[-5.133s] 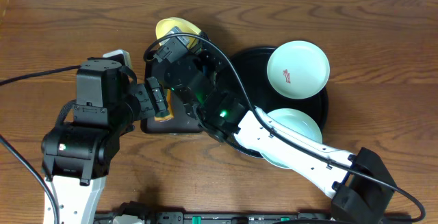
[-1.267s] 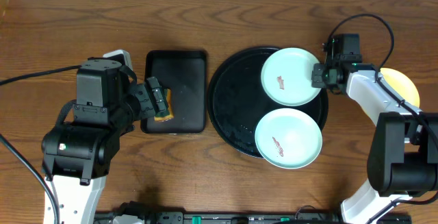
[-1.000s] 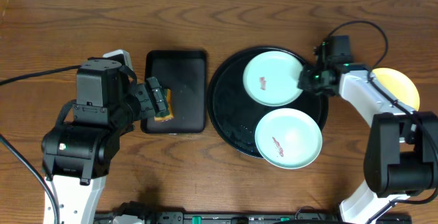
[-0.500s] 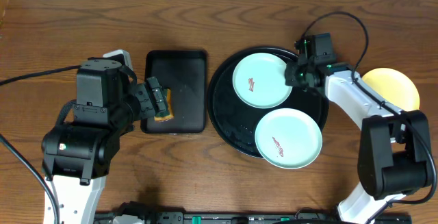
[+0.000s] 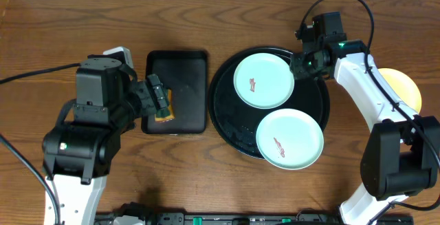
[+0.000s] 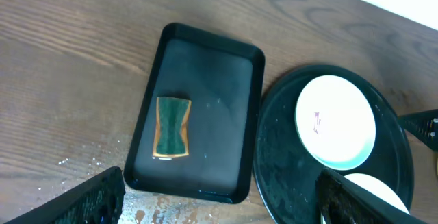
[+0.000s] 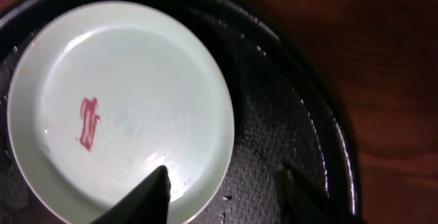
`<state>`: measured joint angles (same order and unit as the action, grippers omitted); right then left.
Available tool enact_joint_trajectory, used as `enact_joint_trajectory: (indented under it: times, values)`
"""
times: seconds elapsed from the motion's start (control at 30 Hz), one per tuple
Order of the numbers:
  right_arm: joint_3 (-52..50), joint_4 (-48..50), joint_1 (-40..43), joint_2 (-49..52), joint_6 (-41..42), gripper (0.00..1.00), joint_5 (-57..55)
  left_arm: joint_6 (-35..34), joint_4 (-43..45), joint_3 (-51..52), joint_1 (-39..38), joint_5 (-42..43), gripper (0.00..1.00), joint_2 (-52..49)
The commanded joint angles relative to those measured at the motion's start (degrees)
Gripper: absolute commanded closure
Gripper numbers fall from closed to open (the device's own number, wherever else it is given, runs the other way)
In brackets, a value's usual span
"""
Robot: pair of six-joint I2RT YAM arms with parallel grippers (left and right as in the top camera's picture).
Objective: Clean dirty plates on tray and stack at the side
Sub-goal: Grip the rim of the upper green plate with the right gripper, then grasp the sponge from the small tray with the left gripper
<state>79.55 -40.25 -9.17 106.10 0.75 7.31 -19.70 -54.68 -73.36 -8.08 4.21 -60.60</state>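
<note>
The round black tray [image 5: 230,115] holds two mint plates, each with a red smear. The upper plate [image 5: 262,80] also shows in the left wrist view [image 6: 335,121] and the right wrist view [image 7: 123,107]. The lower plate [image 5: 289,139] lies front right. The yellow plate [image 5: 405,91] lies on the bare wood at the right, partly behind my right arm. My right gripper [image 5: 300,63] [image 7: 222,183] is open above the upper plate's right rim, holding nothing. My left gripper [image 5: 159,101] [image 6: 219,207] is wide open and empty, left of the round tray.
A rectangular black tray [image 5: 182,73] [image 6: 205,80] stands left of the round tray, with a green and yellow sponge [image 6: 171,137] lying in it. Wet spots show on the wood [image 6: 82,162] by its near corner. Cables loop over the table's far right and left.
The yellow plate went from the left to the wood at the right. My right gripper slid the upper mint plate leftward on the tray, then drew back from it. The left arm stayed.
</note>
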Motion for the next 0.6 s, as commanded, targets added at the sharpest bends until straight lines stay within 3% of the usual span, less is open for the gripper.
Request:
enact_joint_trajectory:
  times: [0.0,0.17,0.3,0.57]
  values:
    - [0.44,-0.5,0.07,-0.74,1.42,0.5,0.37,-3.02,-0.28,4.09,-0.46,0.39,0.1,-4.26]
    - [0.42,-0.46,0.09,-0.74,3.96,0.49,0.26,-3.1,1.81,10.32,-1.38,-1.25,0.16,-13.75]
    - [0.42,-0.46,0.09,-0.74,3.91,0.48,0.26,-3.5,6.08,10.69,-1.27,-6.4,0.3,-23.12]
    - [0.35,-0.5,0.07,-0.74,4.2,0.48,0.26,-2.19,16.41,10.69,-1.27,-6.43,0.55,-39.91]
